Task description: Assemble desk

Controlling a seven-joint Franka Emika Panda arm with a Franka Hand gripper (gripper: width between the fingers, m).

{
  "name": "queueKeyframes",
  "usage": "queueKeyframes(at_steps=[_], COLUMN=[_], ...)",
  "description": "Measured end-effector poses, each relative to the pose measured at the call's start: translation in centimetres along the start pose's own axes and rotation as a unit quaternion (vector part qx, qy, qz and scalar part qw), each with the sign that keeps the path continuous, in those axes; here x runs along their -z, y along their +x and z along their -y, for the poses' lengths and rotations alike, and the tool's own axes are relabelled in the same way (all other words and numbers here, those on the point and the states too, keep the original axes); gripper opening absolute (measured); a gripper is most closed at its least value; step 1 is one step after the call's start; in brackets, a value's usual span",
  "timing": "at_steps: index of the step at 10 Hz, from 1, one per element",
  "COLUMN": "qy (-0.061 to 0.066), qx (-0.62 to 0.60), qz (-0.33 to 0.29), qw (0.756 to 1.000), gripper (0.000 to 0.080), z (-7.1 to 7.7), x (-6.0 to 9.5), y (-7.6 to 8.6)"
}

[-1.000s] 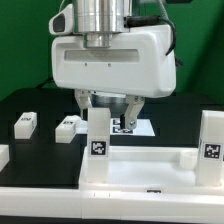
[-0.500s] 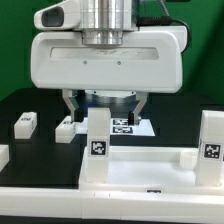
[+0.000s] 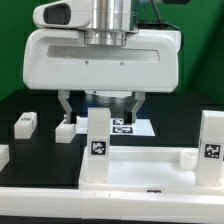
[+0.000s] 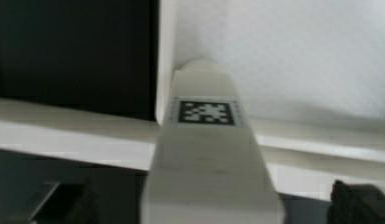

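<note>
The nearest thing in the exterior view is a long separate bar in front of the desk panel (image 3: 60, 195). It runs white and straight across the bottom. Just behind that bar, a leg (image 3: 97, 135) stands straight up from the panel. It has a black-and-white tag (image 3: 98, 148) on its side. A second leg (image 3: 211, 140) stands up too, far over at the exterior view's right. The two are well apart, with open room between them.

My gripper (image 3: 101, 116) hangs right over the first leg. My fingers (image 3: 65, 106) are spread wide, one on each side of the leg's top. Neither one touches it, so there is a gap on both sides. In the wrist view the leg runs up the middle, with my dark fingertips out at its two sides.

Farther back is the black table (image 3: 40, 105). Two loose legs lie flat on it, toward the exterior view's left. One loose leg (image 3: 67, 128) is near my finger on that side. The other loose leg (image 3: 25, 123) lies apart from it, with bare table all around. A white piece (image 3: 3, 155) is cut off at that edge of the picture, and I cannot tell what it is. The marker board (image 3: 137, 127) lies flat behind the first leg, partly hidden.
</note>
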State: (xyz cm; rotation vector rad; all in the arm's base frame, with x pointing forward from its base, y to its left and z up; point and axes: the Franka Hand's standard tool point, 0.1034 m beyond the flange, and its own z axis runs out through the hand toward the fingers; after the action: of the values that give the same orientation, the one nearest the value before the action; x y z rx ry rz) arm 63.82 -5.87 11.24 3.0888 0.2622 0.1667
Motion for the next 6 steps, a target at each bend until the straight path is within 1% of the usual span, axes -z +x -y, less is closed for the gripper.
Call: queueKeyframes(at_steps=[2, 3, 4, 6], qy=[0.000, 0.000, 0.000, 0.000], qx=[-0.001, -0.001, -0.008, -0.015], qz=[0.000, 0.000, 0.000, 0.000], qw=[1.000, 1.000, 1.000, 1.000], gripper=[0.0637, 0.0437, 0.0286, 0.0289], z=[0.00, 0.00, 0.01, 0.01], x=[0.00, 0.00, 0.00, 0.01], y=[0.00, 0.00, 0.00, 0.01])
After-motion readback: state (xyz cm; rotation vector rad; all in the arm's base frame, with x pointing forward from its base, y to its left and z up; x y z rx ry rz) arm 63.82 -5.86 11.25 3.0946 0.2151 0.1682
